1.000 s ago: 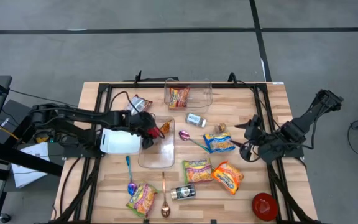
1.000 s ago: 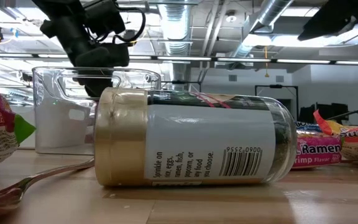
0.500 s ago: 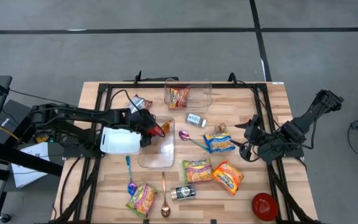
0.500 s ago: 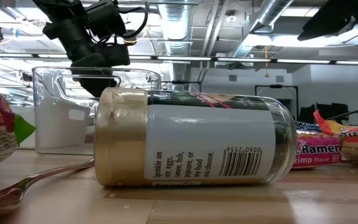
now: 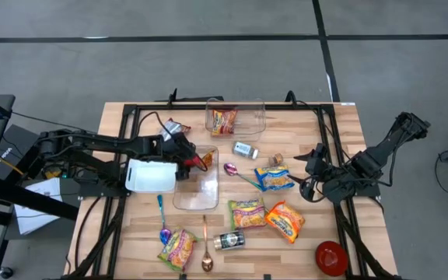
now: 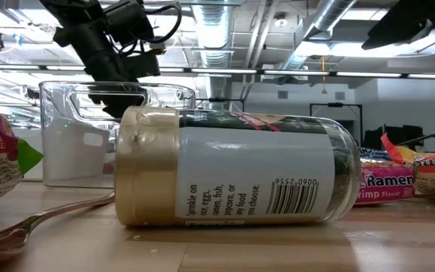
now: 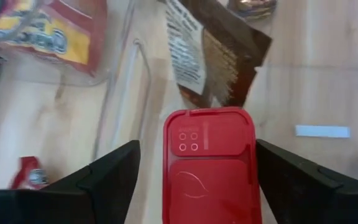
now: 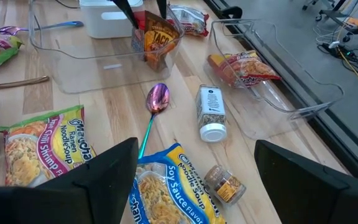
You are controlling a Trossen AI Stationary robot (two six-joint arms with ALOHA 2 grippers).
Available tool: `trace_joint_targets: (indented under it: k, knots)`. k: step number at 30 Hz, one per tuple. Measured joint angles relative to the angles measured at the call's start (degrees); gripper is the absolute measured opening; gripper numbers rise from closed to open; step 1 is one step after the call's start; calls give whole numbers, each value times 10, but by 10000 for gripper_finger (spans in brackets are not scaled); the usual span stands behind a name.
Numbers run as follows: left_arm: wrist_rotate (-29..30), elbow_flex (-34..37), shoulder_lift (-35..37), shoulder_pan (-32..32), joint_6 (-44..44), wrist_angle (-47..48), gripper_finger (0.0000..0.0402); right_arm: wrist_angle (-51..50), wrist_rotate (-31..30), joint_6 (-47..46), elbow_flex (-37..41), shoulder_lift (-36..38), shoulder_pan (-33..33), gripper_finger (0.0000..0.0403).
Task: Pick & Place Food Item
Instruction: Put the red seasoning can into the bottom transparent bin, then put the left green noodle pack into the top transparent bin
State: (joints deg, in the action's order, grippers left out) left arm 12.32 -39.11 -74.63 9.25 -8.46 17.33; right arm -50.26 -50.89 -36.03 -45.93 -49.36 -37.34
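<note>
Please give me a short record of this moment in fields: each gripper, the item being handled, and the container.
left gripper: open, above the corner of the clear container
item: red-lidded spice container, between the left fingers, upright at that corner
right gripper: open, holds nothing, waits over the table's right side
far container: holds one noodle packet

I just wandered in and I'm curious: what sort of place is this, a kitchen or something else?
Most likely a robotics lab, not a kitchen. Two dark robot arms, the left arm and right arm, flank a wooden table strewn with ramen packets. Exposed ceiling ducts suggest a workshop hall.
</note>
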Motion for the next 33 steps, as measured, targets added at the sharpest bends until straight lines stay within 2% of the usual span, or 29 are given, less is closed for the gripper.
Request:
trace_joint_targets:
  k: [12,19,33]
  knots:
    - [63,0,4,-20,-61,18,274,1,0,0,0,0,0,315]
    - [119,0,4,-33,-92,17,258,2,0,0,0,0,0,315]
    - [122,0,4,-66,-80,13,250,3,0,-1,0,0,0,315]
